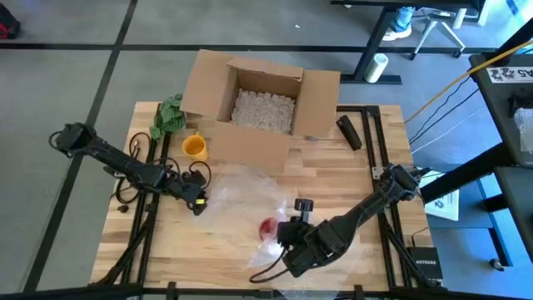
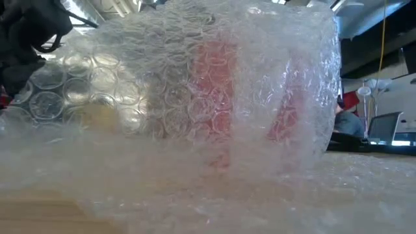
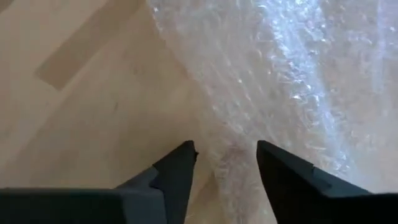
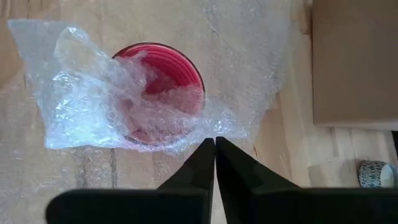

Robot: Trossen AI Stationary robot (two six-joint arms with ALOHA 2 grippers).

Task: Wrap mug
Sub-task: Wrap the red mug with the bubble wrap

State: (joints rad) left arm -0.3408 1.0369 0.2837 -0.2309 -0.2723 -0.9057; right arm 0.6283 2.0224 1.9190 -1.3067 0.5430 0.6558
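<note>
Your red mug (image 4: 163, 87) stood upright on the worktop (image 1: 166, 242), with the bubble wrap (image 4: 93, 106) folded over its rim and tucked into its mouth. Your right gripper (image 4: 214, 146) hovered just beside it, jaws clenched on nothing. Your left gripper (image 3: 227, 158) sat at the wrap's far edge, jaws released.

red mug (image 4: 163, 73) stands upright (mouth up), bubble wrap (image 4: 93, 106) tucked into it.
</note>
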